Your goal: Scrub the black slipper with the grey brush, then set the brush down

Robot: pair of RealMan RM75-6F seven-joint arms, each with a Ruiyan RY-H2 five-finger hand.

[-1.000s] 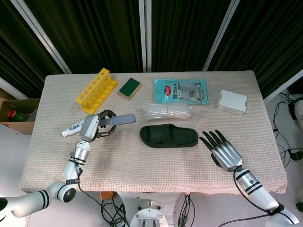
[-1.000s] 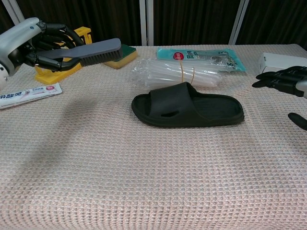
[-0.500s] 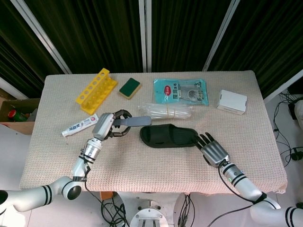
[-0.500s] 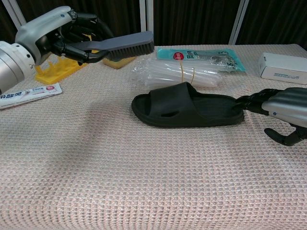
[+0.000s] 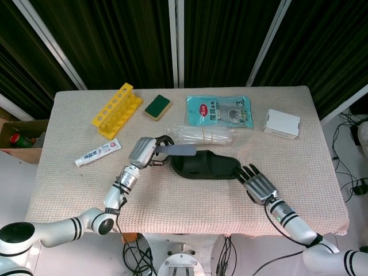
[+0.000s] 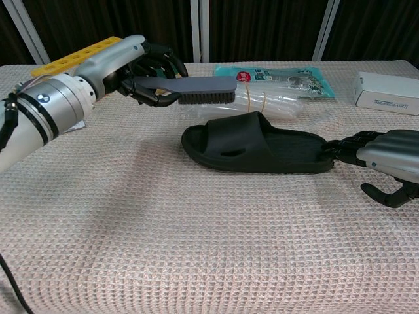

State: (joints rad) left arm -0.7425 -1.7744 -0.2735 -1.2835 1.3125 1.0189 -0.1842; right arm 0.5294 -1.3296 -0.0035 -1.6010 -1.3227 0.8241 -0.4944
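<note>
Right now my left hand (image 6: 141, 72) is wrapped around the handle of the grey brush (image 6: 196, 88), holding it level with the bristles facing down, above the strap end of the black slipper (image 6: 258, 145) at centre frame and not yet touching it. In the head view the brush head (image 5: 178, 150) overlaps the slipper's left end (image 5: 206, 165). My right hand (image 6: 386, 157) lies at the right edge of the frame, fingers spread and holding nothing, their tips at the slipper's heel; whether they actually touch it I cannot tell.

I judge the slipper to be light, soft foam that will skid on the woven cloth and flex under pressure, so the heel needs pinning before I scrub. The brush looks like stiff plastic, light, and easy to hold by its long handle. Behind the slipper lies a clear packet (image 6: 242, 101), which I should keep the bristles off.
</note>
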